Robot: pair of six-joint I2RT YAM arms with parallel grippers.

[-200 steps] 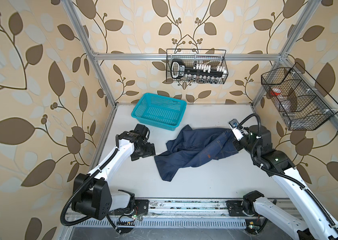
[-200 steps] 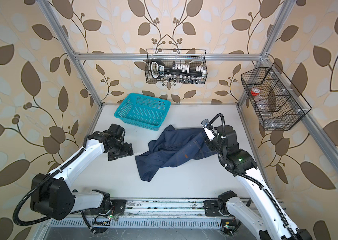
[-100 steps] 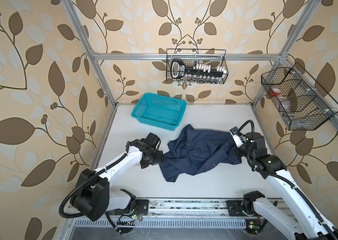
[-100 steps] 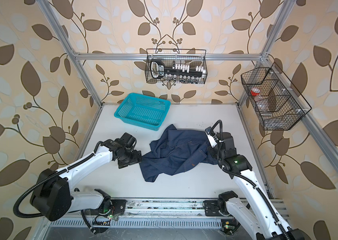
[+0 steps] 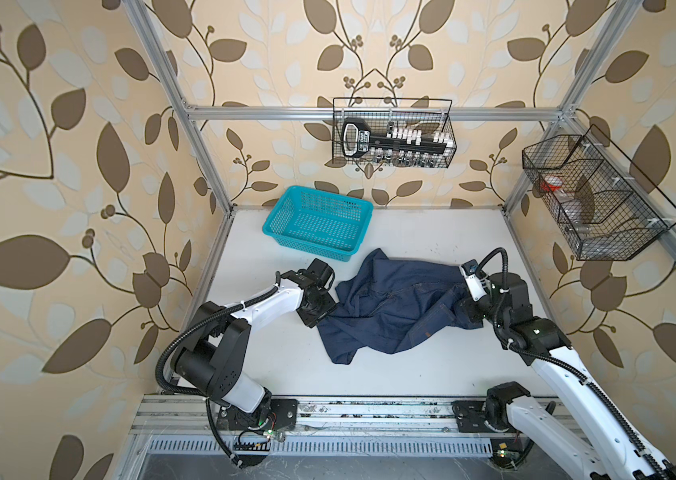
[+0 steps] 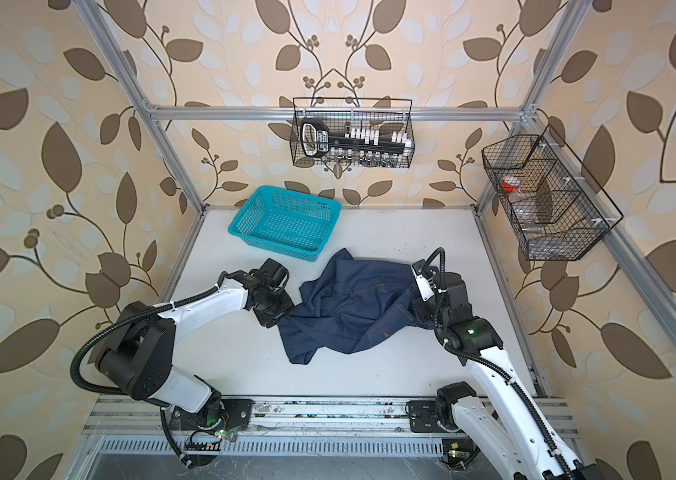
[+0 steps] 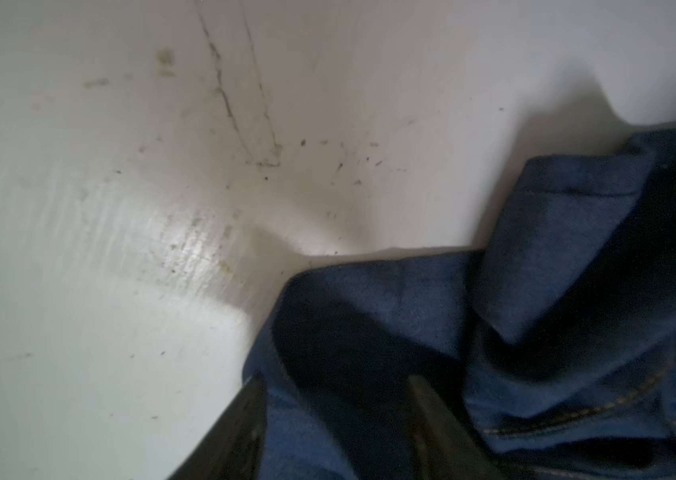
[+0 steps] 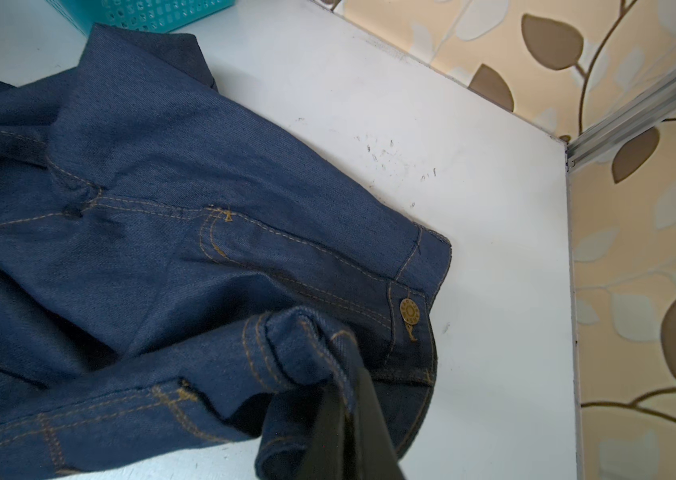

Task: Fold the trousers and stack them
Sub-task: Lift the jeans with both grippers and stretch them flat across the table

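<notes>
The trousers (image 5: pixel 390 299) (image 6: pixel 349 303) are dark navy jeans with orange stitching, lying crumpled mid-table in both top views. A small tan patch (image 5: pixel 426 333) shows on a fold. My left gripper (image 5: pixel 319 318) (image 6: pixel 276 318) sits low at their left edge. In the left wrist view its fingers (image 7: pixel 245 419) stand apart around a fold of denim (image 7: pixel 369 316), so the left gripper (image 7: pixel 334 403) is open. My right gripper (image 5: pixel 471 309) (image 8: pixel 349 399) is shut on the waistband beside the brass button (image 8: pixel 410 310).
A teal basket (image 5: pixel 317 224) (image 6: pixel 284 224) stands at the back left, just behind the trousers. One wire basket (image 5: pixel 394 139) hangs on the back wall. A second wire basket (image 5: pixel 594 199) hangs on the right wall. The white table (image 5: pixel 432 232) ends at aluminium frame posts.
My left gripper has moved right onto the trousers' left edge, and its jaws have narrowed around the cloth. My right gripper has drawn the waistband toward the front.
</notes>
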